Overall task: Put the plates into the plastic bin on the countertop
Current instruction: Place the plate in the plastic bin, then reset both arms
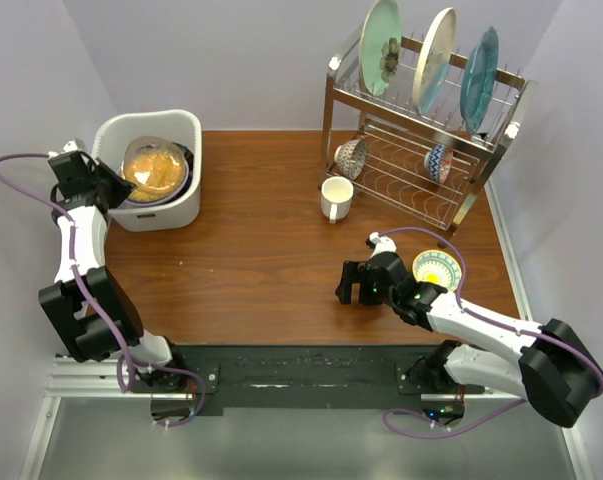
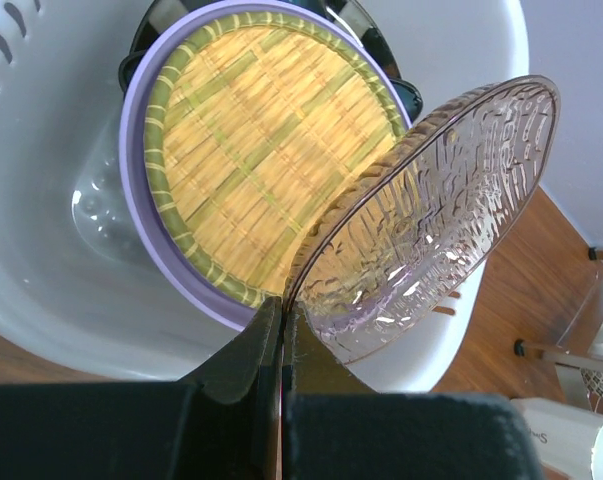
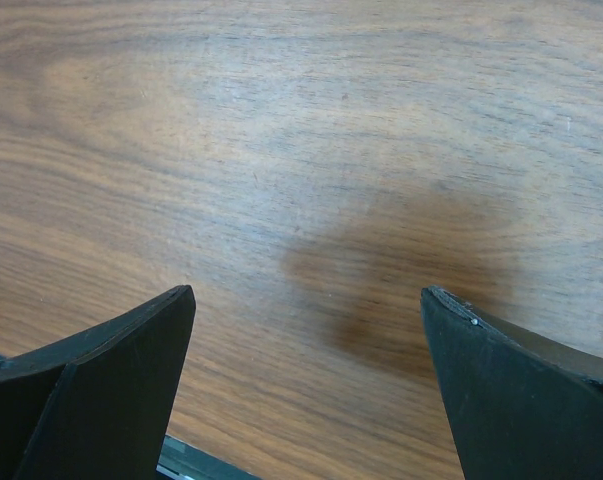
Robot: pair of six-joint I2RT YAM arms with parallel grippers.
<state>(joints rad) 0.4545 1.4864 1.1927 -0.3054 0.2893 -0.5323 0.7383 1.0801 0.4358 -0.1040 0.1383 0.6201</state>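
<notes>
My left gripper (image 2: 283,305) is shut on the rim of a clear textured glass plate (image 2: 431,230), which it holds tilted above the white plastic bin (image 2: 41,230). Inside the bin lies a woven yellow-green plate (image 2: 261,150) on a lavender plate (image 2: 136,200), with a dark rim showing behind them. In the top view the bin (image 1: 171,212) stands at the back left of the countertop (image 1: 251,250). A pale green plate (image 1: 381,45), a cream plate (image 1: 433,60) and a blue plate (image 1: 479,80) stand upright in the rack. My right gripper (image 1: 353,285) is open over bare wood (image 3: 331,150).
The steel wire dish rack (image 1: 501,140) stands at the back right with two small bowls (image 1: 351,157) on its lower shelf. A white mug (image 1: 335,198) sits in front of it. A small yellow-patterned bowl (image 1: 437,268) lies beside my right arm.
</notes>
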